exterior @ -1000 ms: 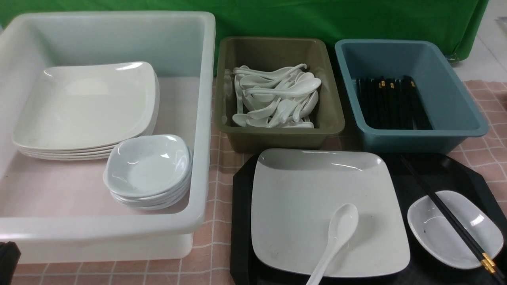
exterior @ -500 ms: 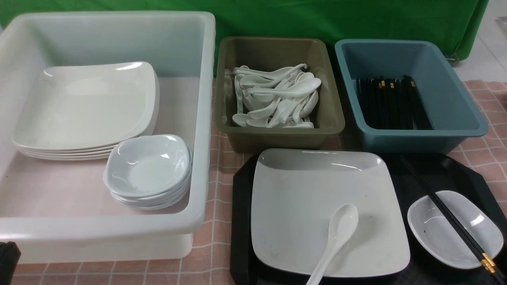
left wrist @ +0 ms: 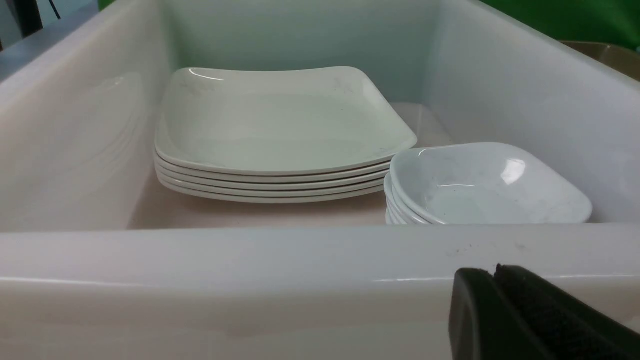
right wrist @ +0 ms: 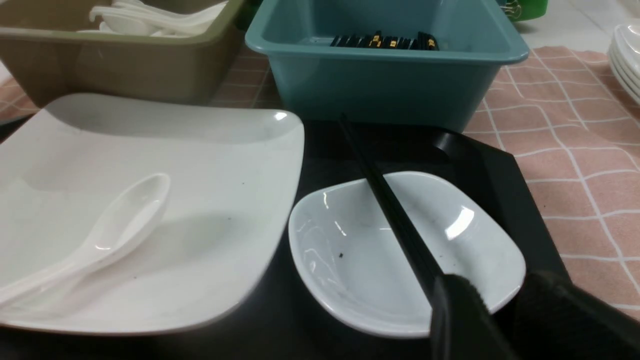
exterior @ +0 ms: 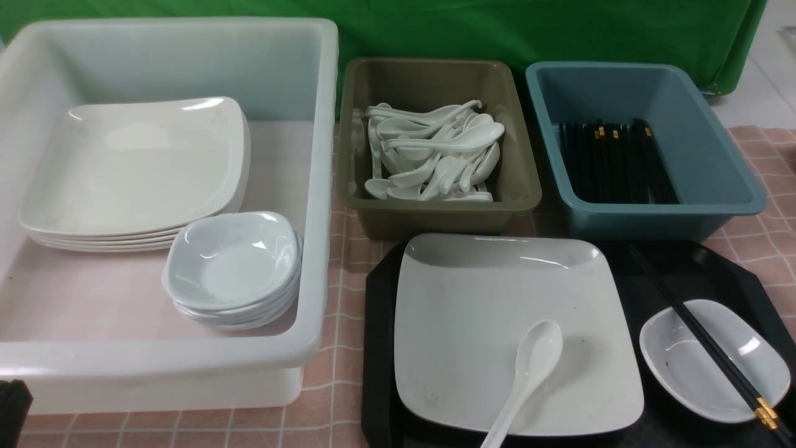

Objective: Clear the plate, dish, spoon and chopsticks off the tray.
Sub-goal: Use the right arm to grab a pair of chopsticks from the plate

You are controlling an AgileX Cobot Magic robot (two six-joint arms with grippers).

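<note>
Lying on the black tray (exterior: 379, 311) at the near right of the tabletop (exterior: 348, 386), the big square plate (exterior: 485, 311) holds the white spoon (exterior: 535, 354), whose handle runs off the plate's near edge. Just beside it on the tray sits the small dish (exterior: 684, 373), with the black chopsticks (exterior: 715, 348) laid slantwise across it. The right tool (right wrist: 497, 295) hovers at the dish's near rim, fingers spread, gripping nothing. The left tool (left wrist: 492, 274), pressed together and empty, hangs before the near wall of the white tub (left wrist: 250, 260), which holds stacked plates (left wrist: 275, 130) and stacked dishes (left wrist: 480, 185). The olive tub (exterior: 435, 211) holds a heap of spoons (exterior: 435, 155), and the blue tub (exterior: 653, 218) holds a bundle of chopsticks (exterior: 615, 162).
</note>
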